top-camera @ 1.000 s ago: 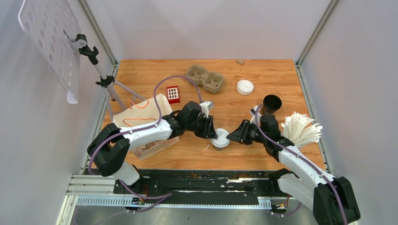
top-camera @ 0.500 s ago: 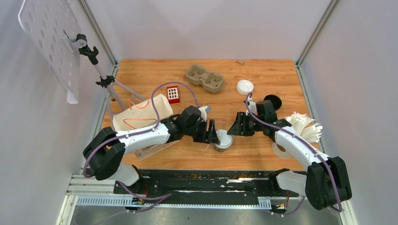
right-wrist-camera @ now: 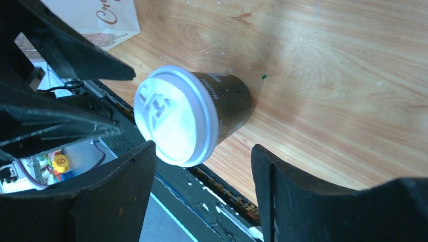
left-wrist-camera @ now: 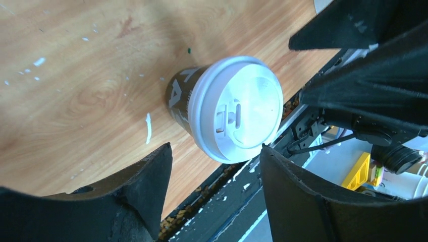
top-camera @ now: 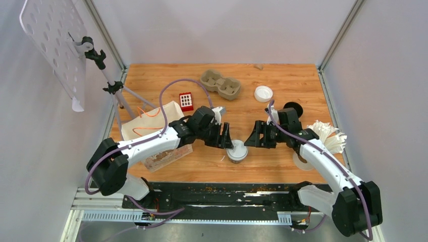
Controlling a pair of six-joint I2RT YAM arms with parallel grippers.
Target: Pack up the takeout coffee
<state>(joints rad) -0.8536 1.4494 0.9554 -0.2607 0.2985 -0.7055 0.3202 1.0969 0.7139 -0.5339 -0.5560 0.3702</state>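
Note:
A takeout coffee cup [top-camera: 236, 152] with dark sides and a white lid stands upright near the table's front edge. My left gripper [top-camera: 226, 143] sits just left of it and my right gripper [top-camera: 249, 139] just right of it, both open and off the cup. In the left wrist view the cup [left-wrist-camera: 177, 99] lies just beyond the tips of the open gripper [left-wrist-camera: 214, 148], with nothing between the jaws. The right wrist view shows the same cup [right-wrist-camera: 233, 100] ahead of the open gripper [right-wrist-camera: 203, 146]. A second dark cup [top-camera: 293, 107], without a lid, is partly hidden behind my right arm.
A grey-brown pulp cup tray [top-camera: 220, 83] and a loose white lid [top-camera: 263, 94] lie at the back. A paper bag [top-camera: 149, 122] lies at the left, under my left arm, with a small red block [top-camera: 186, 101] behind it. White sticks [top-camera: 329, 134] stand at the right edge.
Both grippers have opened and let go of the lidded cup, rising a little. The cup stays standing where it was.

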